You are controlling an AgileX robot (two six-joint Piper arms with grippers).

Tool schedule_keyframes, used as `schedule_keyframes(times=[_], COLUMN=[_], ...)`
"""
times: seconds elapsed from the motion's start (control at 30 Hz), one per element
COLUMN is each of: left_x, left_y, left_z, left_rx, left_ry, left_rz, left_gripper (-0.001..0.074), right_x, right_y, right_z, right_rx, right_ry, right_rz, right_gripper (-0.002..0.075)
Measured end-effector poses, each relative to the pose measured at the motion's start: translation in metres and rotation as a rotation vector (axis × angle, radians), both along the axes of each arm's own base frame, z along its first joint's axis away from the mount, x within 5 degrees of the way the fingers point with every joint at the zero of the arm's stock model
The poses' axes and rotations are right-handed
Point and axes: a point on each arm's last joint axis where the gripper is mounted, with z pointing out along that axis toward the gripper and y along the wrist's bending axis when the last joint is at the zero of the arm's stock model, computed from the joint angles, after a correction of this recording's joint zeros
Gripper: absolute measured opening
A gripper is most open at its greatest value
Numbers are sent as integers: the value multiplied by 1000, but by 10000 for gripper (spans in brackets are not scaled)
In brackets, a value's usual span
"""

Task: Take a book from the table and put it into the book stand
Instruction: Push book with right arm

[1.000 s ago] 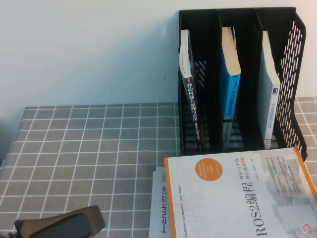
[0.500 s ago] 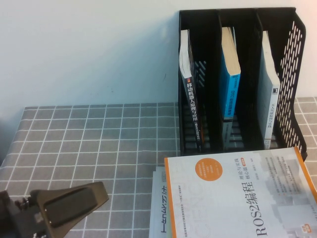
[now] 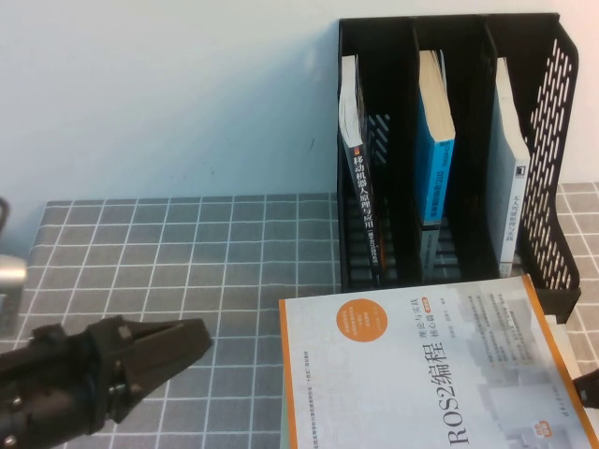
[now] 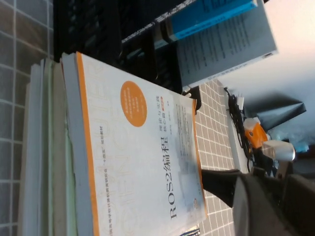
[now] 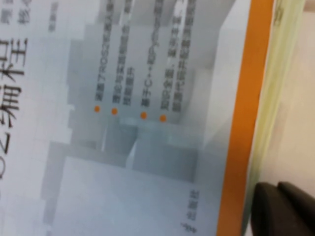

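Observation:
The white book (image 3: 421,374) with an orange circle and "ROS2" title lies flat at the near right of the table (image 3: 187,253), on top of a stack of pale books (image 4: 44,147). The black book stand (image 3: 552,187) rises just behind it. My left gripper (image 3: 192,341) hangs well above the table at the near left, pointing at the book's left edge, a short gap away. My right gripper (image 3: 590,385) shows as a dark tip at the book's right edge. In the right wrist view it (image 5: 275,209) is shut, right beside the book's orange stripe (image 5: 243,123), holding nothing.
Each compartment of the stand holds one upright book: a black-spined one (image 3: 360,206) on the left, a blue one (image 3: 435,168) in the middle, a grey-white one (image 3: 510,178) on the right. A pale wall is behind. Cables and orange gear (image 4: 256,135) lie beyond the table.
The ROS2 book has slid to the left on its stack. My left gripper has come further in and towards the book. The right gripper's tip has appeared at the book's right edge.

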Motion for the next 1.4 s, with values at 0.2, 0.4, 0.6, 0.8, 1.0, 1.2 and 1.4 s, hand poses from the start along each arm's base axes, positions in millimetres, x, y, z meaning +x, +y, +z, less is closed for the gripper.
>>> schedule_keyframes(times=[0.2, 0.4, 0.6, 0.8, 1.0, 1.2, 1.4], left_x=[23, 45, 58, 68, 72, 75, 78], left_y=[-7, -9, -18, -25, -25, -26, -23], left_z=[-22, -53, -77, -90, -101, -106, -111], left_rx=[-2, 29, -13, -70, -56, -45, -21], left_ry=[72, 190, 228, 264, 272, 267, 307], left_rz=[-63, -67, -187, -278, -297, -305, -253], left_gripper=[304, 356, 440, 458, 496, 503, 503], right_x=[5, 5, 3, 4, 7, 6, 6], right_y=[-2, -2, 1, 1, 4, 8, 9], right_z=[1, 1, 2, 3, 10, 12, 12], right_rx=[-16, -12, 15, 31, 57, 105, 120], right_ry=[-46, -44, -26, -28, -27, -7, -6], right_rz=[-41, -39, -31, -41, -18, -18, -17], right_gripper=[-3, -3, -3, -3, -3, -3, -3])
